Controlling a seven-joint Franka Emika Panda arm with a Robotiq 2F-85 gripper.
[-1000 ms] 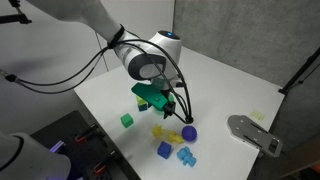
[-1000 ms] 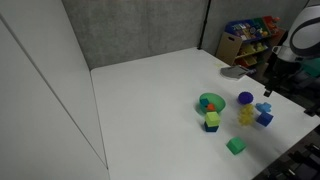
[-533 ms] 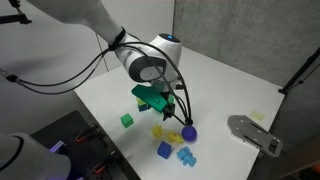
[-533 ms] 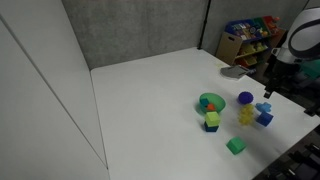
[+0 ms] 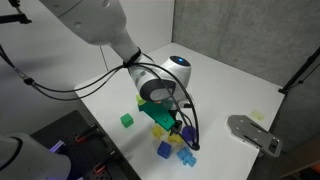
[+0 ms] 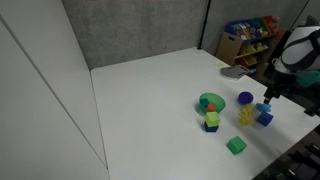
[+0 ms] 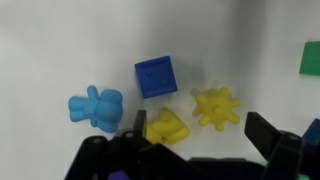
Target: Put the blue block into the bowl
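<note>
- In an exterior view, the arm's black pincer hangs well above a cluster of toys on the white counter. The blue block, a small flat-faced cube, lies just beside it, not gripped.
- In an exterior view, the shallow round bright-green bowl sits well apart from the blue block. We judge that the reach for the block is the step in hand.
- In the wrist view, the pincer has its fingers spread with nothing held. The blue block lies ahead, beyond a yellow knobbly piece. Next we would move forward to straddle the cube alone, then lower and close.
</note>
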